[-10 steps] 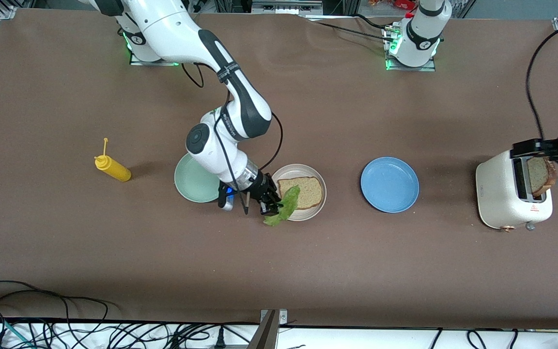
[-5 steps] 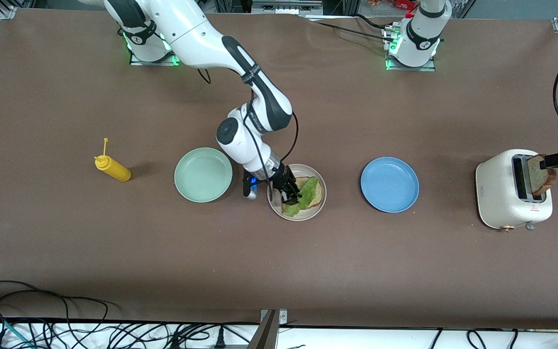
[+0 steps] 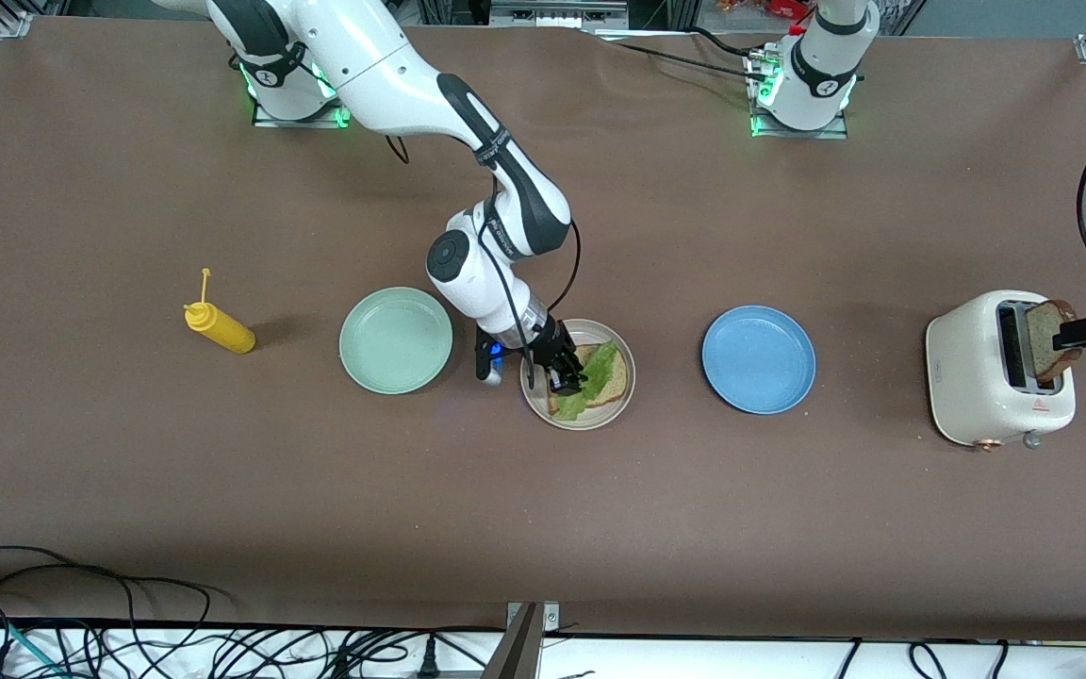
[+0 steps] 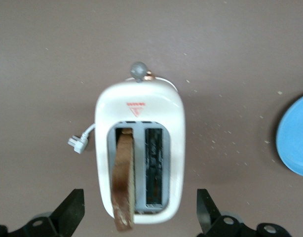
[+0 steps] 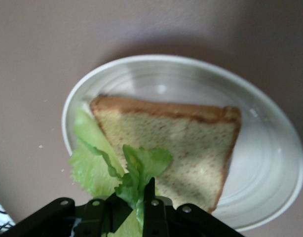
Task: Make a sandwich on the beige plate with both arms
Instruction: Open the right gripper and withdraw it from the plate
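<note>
The right end effector [image 3: 569, 378], clamped on the lettuce leaf [image 3: 597, 377], has moved down and to the right, laying it over the bread slice [image 5: 176, 148] on the beige plate [image 3: 623, 396]. The left end effector [image 4: 136, 217] stays wide open over the toaster [image 3: 977, 377].

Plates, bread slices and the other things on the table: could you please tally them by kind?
Plates: 3, mint-green plate, beige plate, blue plate
Bread slices: 2, on the beige plate, in the toaster
Lettuce leaf: 1
Toaster: 1
Mustard bottle: 1
Total: 8

arms [image 3: 392, 71] – glossy white, black joint bands | cables – black | bases – green lights
</note>
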